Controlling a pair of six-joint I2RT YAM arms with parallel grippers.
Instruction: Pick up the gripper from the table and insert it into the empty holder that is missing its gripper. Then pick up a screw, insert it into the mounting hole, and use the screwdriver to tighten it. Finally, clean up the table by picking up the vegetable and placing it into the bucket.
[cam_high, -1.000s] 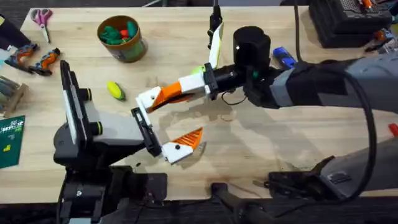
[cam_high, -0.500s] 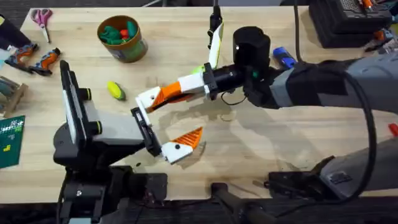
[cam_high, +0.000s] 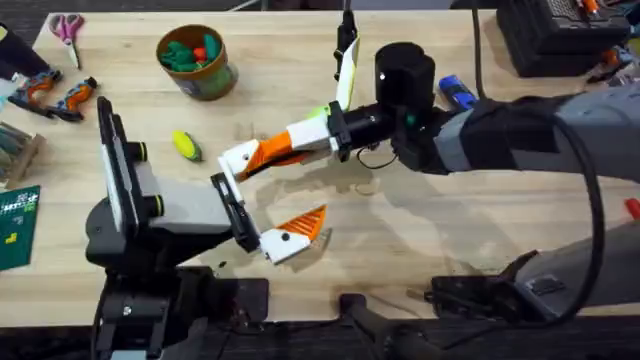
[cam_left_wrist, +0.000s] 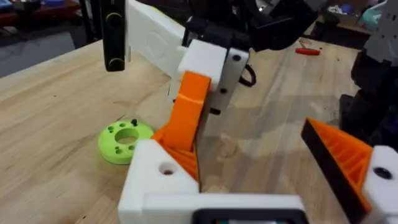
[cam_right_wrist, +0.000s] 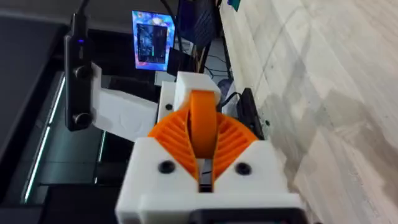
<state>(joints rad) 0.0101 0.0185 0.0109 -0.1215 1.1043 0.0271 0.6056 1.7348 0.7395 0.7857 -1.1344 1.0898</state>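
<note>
Matt pale wood table (cam_high: 480, 210); smooth matt orange plastic gripper (cam_left_wrist: 189, 109); glossy green plastic disc (cam_left_wrist: 124, 140).

The pale, wood-grained table top (cam_high: 450, 230) carries a small yellow-green oblong toy vegetable (cam_high: 186, 145) and a round tub with olive-gold and tan sides (cam_high: 197, 62) holding dark green and red toy foods (cam_high: 190, 52). A stubby bright blue screwdriver (cam_high: 456, 92) lies far from pink-handled scissors (cam_high: 68, 28) and orange-and-black hand tools (cam_high: 58, 95). The small orange ribbed plastic wedge (cam_left_wrist: 188, 112) sits against an all-white boxy block (cam_left_wrist: 163, 180). A bright green round disc with holes (cam_left_wrist: 124, 140) lies beside it.
</note>
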